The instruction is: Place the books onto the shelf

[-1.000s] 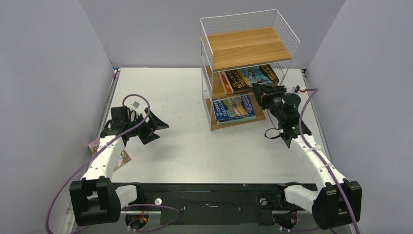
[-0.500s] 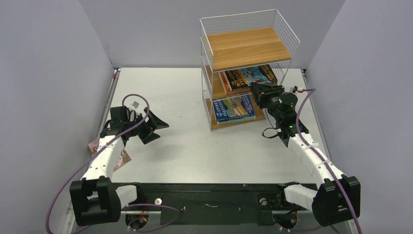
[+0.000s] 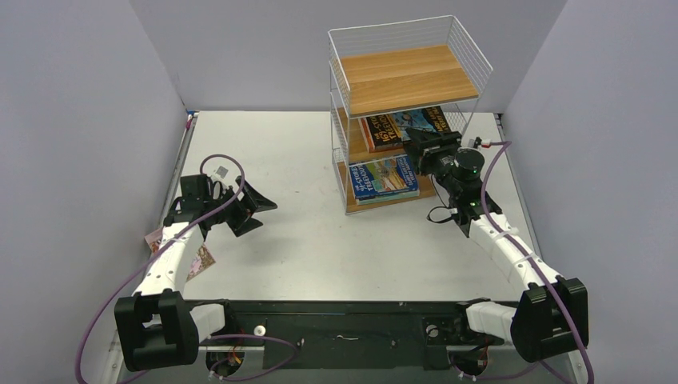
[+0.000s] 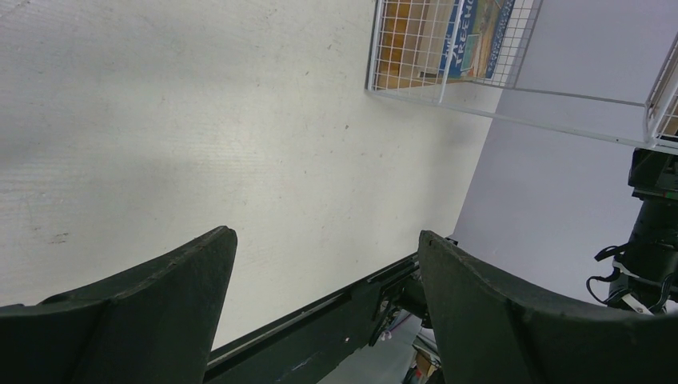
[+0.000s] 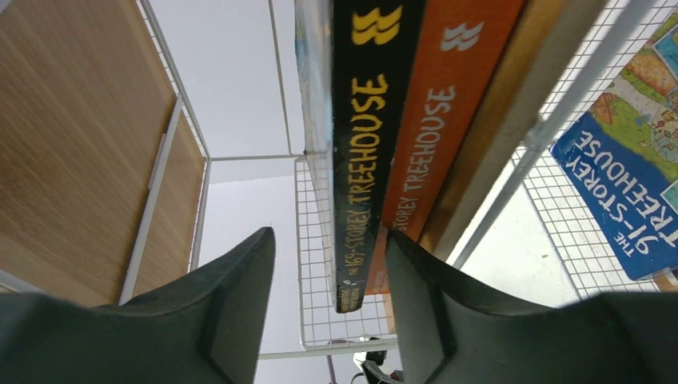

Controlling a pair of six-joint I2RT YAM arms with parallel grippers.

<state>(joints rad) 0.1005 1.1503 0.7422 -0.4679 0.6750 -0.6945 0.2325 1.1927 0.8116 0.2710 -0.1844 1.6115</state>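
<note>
Closest to the arm bases, at the counter's (image 3: 320,240) left edge, a pink book (image 3: 205,261) lies flat with the left arm across it, so only scraps of its cover show. Just beyond it the left fingers (image 3: 268,218) hang over bare counter, spread wide and holding nothing; the wrist view shows only the white surface between them, and the pink book lies behind them, nearer the arm's base.

Across the counter, the right fingers (image 5: 329,236) reach into the middle tier of the shelf (image 3: 473,50). They are parted, with the near end of a dark book (image 5: 358,160) standing in the gap between them, a clear space on one side and an orange book (image 5: 436,120) pressed close on the other. No pinch on either spine is visible.

From above, the dark book lies on top of the orange one on that middle board. On the bottom board, lower and slightly nearer, lies a blue book (image 3: 384,178), well clear of the right fingers. The top board is the farthest and highest.
</note>
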